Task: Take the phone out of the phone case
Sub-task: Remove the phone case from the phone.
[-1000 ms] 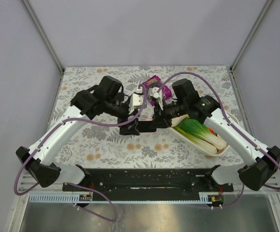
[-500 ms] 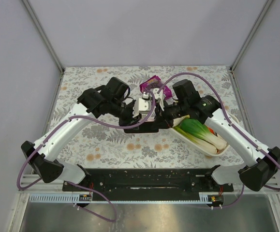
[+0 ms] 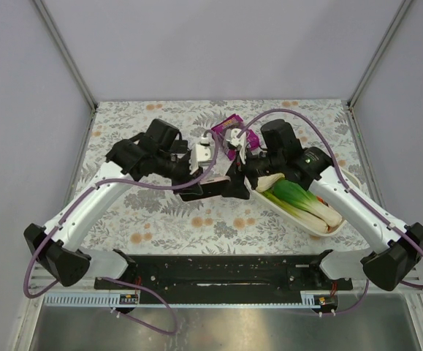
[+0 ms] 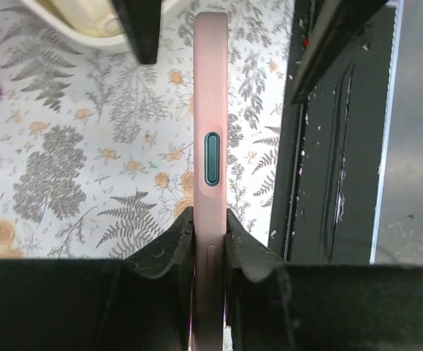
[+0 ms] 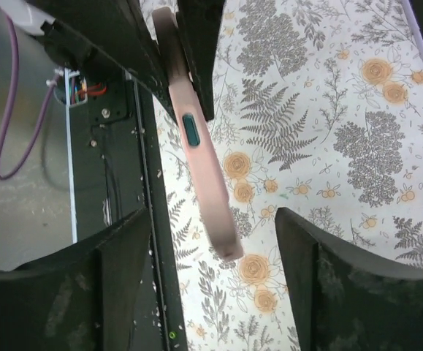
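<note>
A pink phone case (image 4: 210, 110) is held edge-on above the floral table, with a dark oval button on its side. My left gripper (image 4: 210, 219) is shut on it, both pads pressed against its flat faces. In the right wrist view the case's (image 5: 200, 168) free end hangs between the spread fingers of my right gripper (image 5: 211, 219), which is open and touches neither side. From above, the case (image 3: 218, 189) is a dark slab between the left gripper (image 3: 196, 191) and the right gripper (image 3: 239, 186). The phone cannot be told apart from the case.
A white oval dish (image 3: 326, 228) with green and white vegetables lies under the right arm. A purple packet (image 3: 229, 126) lies on the table behind the grippers. The black base rail (image 3: 218, 274) runs along the near edge.
My left gripper has closed onto the phone case. My right gripper has let go of it and opened. The left arm shifted slightly left.
</note>
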`<state>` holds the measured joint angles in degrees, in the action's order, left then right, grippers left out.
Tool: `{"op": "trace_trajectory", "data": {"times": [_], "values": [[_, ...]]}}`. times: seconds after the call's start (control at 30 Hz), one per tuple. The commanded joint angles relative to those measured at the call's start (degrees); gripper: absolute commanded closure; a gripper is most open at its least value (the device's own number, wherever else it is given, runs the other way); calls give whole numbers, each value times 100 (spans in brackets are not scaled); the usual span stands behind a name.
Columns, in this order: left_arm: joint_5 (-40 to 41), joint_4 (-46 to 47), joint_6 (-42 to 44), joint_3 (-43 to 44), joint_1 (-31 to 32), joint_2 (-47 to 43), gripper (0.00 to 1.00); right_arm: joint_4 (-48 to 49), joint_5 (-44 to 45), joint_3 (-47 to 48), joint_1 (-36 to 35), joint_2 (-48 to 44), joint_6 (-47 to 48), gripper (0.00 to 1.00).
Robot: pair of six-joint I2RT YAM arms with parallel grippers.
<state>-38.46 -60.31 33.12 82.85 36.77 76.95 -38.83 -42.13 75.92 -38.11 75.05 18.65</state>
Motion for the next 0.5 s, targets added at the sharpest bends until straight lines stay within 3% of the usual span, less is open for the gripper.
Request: {"op": "trace_trajectory", "data": {"times": [0.0,0.1,0.23,0.47], "values": [[-767,967,-507,-128,-600,-698,100,798,258,177,84,-122,-581,18],[-1250,1791,-1262,-435,-1188,-988,100,1060,205,283,321,-60,-985,13],[-1717,3996,-3114,-1182,-2032,-1523,100,2140,118,-50,602,-288,-1627,10],[-1402,6678,-6138,-1727,-2166,-1657,100,3792,-471,-349,603,-131,-2891,11]]}}
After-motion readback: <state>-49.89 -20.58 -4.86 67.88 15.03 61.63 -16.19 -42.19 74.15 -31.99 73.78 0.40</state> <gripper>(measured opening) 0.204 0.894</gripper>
